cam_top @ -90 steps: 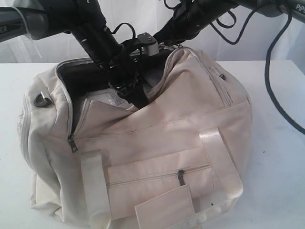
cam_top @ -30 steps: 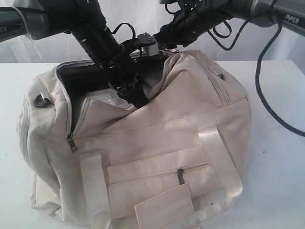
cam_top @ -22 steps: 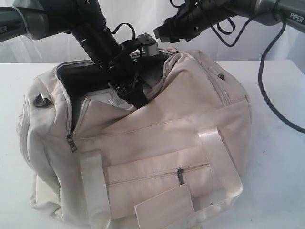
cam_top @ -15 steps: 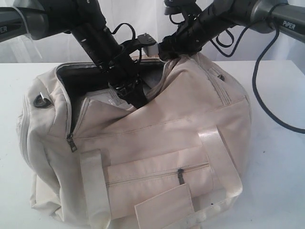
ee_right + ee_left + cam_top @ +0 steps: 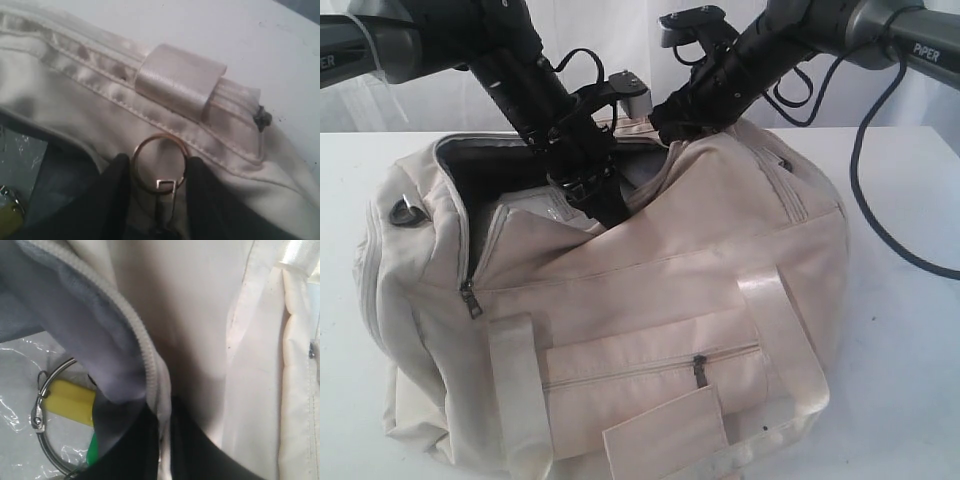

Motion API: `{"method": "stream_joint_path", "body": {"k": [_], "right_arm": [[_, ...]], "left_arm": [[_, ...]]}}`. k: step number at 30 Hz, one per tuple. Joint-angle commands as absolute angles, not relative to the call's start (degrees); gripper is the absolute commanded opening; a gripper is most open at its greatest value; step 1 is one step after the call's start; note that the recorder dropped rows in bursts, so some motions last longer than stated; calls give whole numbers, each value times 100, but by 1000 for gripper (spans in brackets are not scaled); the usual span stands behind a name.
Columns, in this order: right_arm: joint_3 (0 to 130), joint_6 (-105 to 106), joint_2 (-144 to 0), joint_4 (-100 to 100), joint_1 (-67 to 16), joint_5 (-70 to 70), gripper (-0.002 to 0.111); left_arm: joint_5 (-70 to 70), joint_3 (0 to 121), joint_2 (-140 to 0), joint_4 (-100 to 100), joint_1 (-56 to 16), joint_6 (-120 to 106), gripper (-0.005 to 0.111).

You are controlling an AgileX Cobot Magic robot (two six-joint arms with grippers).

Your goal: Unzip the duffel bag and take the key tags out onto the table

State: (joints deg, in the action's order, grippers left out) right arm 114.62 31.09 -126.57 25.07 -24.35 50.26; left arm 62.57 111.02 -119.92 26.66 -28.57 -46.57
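Student: Purpose of the left gripper [image 5: 162, 452] and its hold?

Tutor: Its fingers are pinched together on the zip edge [image 5: 142, 335] of the duffel bag [image 5: 650, 290], with cream tape and grey lining caught between them. Judged from this, the hold lifts the near lip so that the mouth gapes and the inside is exposed.

Student: And the right gripper [image 5: 159, 172]?

Tutor: It sits at the far rim of the opening, near a webbing loop [image 5: 180, 82] sewn on that rim. A coppery ring [image 5: 161, 136] with a clasp lies between its two fingers, which stand moderately apart. Whether they press on it cannot be told. Probably it is about to take hold there.

Student: Location of the key tags [image 5: 70, 400]?

Tutor: Inside the bag, on clear plastic [image 5: 20, 360] at the bottom. A yellow tag, a green sliver and a metal ring show, partly under the lifted lining. They lie just beside the left fingers, not between them. From the right gripper they lie apart, deeper in the opening. None lies on the table [image 5: 900, 330], and the exterior view hides them.
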Motion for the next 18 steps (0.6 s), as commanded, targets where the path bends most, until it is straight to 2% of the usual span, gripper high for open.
{"method": "stream_joint_path", "body": {"k": [1, 3, 4, 18], "right_arm": [[11472, 3332, -12642, 2460, -2405, 5370, 16], [11472, 3332, -12642, 2460, -2405, 5266, 3], [11472, 3332, -12632, 2460, -2405, 5209, 0], [11472, 3322, -12102, 2460, -2392, 4831, 0]], "left_arm": [[6402, 11060, -11960, 2798, -2870, -4646, 0], [6402, 11060, -11960, 2798, -2870, -4646, 0], [6402, 11060, -11960, 2798, -2870, -4646, 0], [6402, 11060, -11960, 2798, -2870, -4646, 0]]}}
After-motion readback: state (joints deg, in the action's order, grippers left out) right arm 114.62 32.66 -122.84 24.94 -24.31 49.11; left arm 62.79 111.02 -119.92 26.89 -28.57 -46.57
